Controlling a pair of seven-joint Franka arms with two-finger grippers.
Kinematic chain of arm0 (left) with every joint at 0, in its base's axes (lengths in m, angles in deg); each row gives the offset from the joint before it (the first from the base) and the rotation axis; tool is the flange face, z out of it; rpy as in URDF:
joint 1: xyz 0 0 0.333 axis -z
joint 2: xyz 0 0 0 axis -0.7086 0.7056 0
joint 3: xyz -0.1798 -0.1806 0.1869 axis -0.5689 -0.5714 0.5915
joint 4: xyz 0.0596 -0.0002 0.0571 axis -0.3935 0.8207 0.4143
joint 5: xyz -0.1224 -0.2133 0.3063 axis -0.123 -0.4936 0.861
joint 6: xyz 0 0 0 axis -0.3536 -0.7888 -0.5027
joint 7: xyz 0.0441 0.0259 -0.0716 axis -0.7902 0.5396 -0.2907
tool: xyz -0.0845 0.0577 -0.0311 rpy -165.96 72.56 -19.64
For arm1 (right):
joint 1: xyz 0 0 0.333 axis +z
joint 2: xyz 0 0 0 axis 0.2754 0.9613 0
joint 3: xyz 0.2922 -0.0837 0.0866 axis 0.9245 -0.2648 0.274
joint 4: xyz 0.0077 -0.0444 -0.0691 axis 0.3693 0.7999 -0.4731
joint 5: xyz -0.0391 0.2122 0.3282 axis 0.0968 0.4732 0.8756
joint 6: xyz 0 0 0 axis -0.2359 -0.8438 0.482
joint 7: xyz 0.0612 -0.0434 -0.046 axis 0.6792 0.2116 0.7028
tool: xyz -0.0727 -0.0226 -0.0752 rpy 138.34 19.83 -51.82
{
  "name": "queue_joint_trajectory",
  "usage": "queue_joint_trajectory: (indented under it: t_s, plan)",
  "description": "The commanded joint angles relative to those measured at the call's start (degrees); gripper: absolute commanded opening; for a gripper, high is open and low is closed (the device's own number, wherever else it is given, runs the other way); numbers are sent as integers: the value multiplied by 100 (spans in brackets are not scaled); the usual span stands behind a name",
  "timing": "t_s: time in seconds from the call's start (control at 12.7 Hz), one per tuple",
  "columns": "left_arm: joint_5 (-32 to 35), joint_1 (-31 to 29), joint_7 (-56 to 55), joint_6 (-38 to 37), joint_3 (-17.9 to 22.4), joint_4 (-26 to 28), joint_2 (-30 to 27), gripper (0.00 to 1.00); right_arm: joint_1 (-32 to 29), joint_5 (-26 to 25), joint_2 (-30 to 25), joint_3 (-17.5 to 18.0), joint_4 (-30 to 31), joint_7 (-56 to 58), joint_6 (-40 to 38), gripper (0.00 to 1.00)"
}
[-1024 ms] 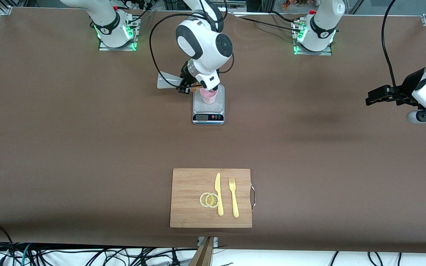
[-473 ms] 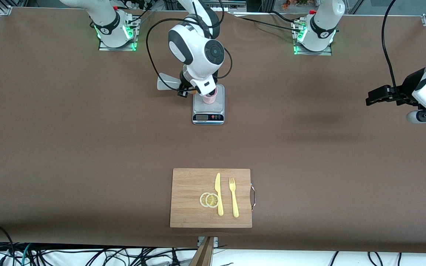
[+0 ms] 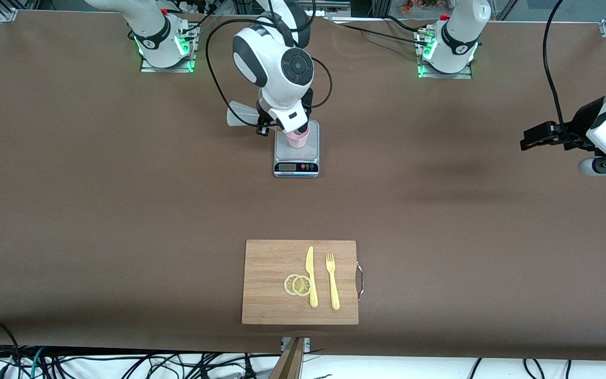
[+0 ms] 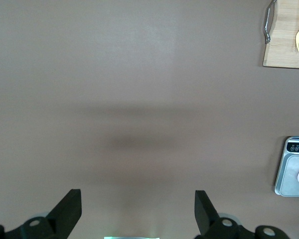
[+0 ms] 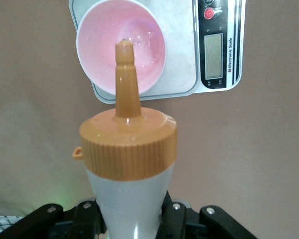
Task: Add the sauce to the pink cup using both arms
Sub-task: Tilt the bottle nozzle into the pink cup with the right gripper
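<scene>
Scale (image 5: 209,55): sat under the right gripper, its panel reading "Electronic Scale".
Right gripper (image 3: 263,126): clamped on the sauce (image 5: 128,164), nozzle tipped over the pink cup (image 5: 120,47) on the scale.
Left gripper (image 4: 137,211): waited over bare table, fingers apart.

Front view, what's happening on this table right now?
The right arm's tool is shut on the sauce bottle, tipped with its nozzle over the pink cup, which stands on a kitchen scale. The left arm waits with its tool open over bare table near its end. A cutting board lies nearer the camera.
</scene>
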Motion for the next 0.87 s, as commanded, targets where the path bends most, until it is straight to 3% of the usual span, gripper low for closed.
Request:
queue_joint_trajectory:
  t_s: [0.0,0.79]
  plan:
    - [20,7,124,-96,18,-184,80,100,-27,210,-218,-14,69,279,22,0]
    - [20,7,133,-96,18,-184,80,100,-62,589,-842,-276,543,657,224,0]
